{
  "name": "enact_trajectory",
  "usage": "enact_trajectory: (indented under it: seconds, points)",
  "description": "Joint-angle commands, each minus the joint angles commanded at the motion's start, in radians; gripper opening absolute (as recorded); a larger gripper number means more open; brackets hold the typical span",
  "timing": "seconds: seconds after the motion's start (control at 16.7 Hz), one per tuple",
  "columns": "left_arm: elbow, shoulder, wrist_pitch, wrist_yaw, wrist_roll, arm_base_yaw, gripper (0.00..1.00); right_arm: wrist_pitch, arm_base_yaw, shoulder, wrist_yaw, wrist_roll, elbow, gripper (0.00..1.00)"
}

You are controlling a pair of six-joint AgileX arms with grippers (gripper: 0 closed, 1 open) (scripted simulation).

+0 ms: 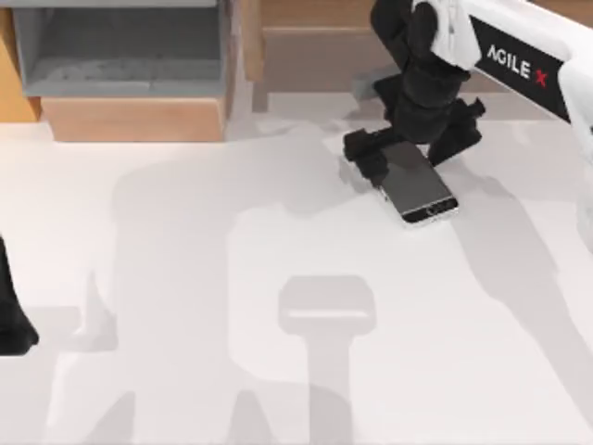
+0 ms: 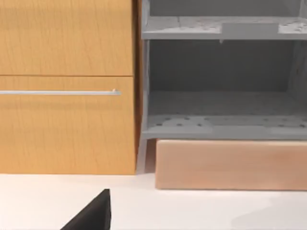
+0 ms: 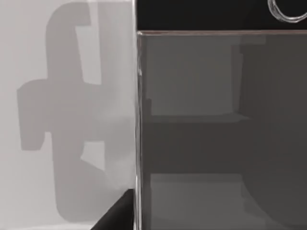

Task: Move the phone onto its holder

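Two arms share the white table (image 1: 185, 278). At the far left edge of the top view, low in the frame, my left arm (image 1: 11, 311) sits parked as a dark shape; whether its gripper is open or closed cannot be told. Its wrist view looks toward an orange wooden cabinet (image 2: 67, 86) with a thin silver handle (image 2: 60, 92), and beside that a grey shelf unit (image 2: 223, 81) standing on a pale wooden base (image 2: 230, 165). In the top view the same grey shelf unit (image 1: 120, 46) fills the upper left corner.

Moving right, a soft grey shadow lies on the table in the lower centre of the top view.

In the upper right of the top view my right gripper (image 1: 412, 148) reaches down over the phone (image 1: 417, 185), which lies flat on the table, tilted diagonally. One black finger (image 1: 363, 148) sits at the phone's left edge, the other at its right edge, so the jaws straddle the upper end of the phone and are spread about as wide as it. Actual contact cannot be confirmed. The phone's lower end juts out toward the frame's lower right, free of the gripper. In the right wrist view the phone's glossy dark screen (image 3: 216, 129) appears very close, with its bright edge (image 3: 138, 129) against the white table.
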Motion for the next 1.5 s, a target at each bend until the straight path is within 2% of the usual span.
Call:
enact_trajectory:
  seconds: [1.14, 1.32, 1.5]
  points:
    - [0.000, 0.000, 0.000, 0.000, 0.000, 0.000, 1.00, -0.082, 0.006, -0.043, -0.009, 0.000, 0.068, 0.00]
    - [0.000, 0.000, 0.000, 0.000, 0.000, 0.000, 1.00, -0.067, 0.023, -0.102, -0.089, -0.014, 0.051, 0.00]
    - [0.000, 0.000, 0.000, 0.000, 0.000, 0.000, 1.00, -0.028, 0.019, -0.195, -0.246, -0.038, -0.017, 0.00]
